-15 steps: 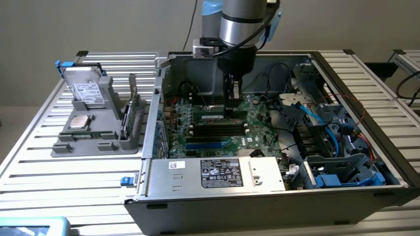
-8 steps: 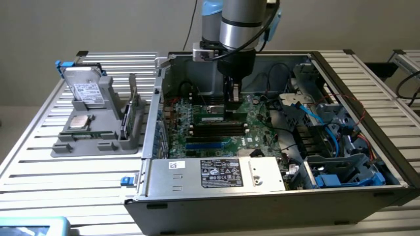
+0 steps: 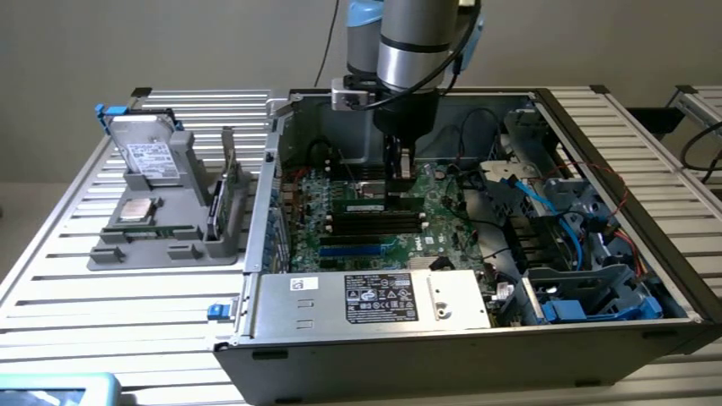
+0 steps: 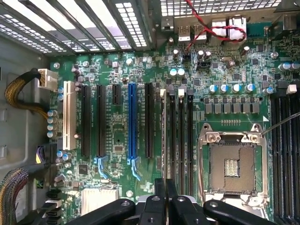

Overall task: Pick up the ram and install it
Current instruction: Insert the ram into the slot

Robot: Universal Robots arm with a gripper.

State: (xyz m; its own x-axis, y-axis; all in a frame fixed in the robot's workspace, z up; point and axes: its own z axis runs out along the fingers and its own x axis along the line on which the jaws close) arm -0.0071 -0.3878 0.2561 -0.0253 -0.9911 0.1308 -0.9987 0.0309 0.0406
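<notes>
Exterior view: the hand (image 3: 397,190) reaches straight down into the open computer case (image 3: 451,355), which lies on its side on the tabletop (image 3: 124,296) so that the motherboard (image 3: 338,245) faces up and the arm can come at the slots from above. The ram (image 3: 378,206) stands on edge directly under the hand, its green face and small white label turned toward the camera. It sits in line with the memory slots (image 3: 378,224), at the slot of that bank farthest from the power supply (image 3: 373,296).

The fingers are drawn narrow and appear pinched on the ram's upper edge, with the fingertips meeting the board somewhat off its middle. I judge a grip this high keeps the stick upright and square to the slot. Whether the lower edge is fully seated cannot be told.

Wrist view: the hand (image 4: 166,180) shows two dark fingers nearly together over the long black memory slots (image 4: 181,136), with the empty processor socket (image 4: 233,166) just beside the hand.

Well apart from the hand, outside the case, a grey tray (image 3: 169,249) holds the hard drive (image 3: 147,156) and an expansion card (image 3: 232,199), each upright for an easy pick.
</notes>
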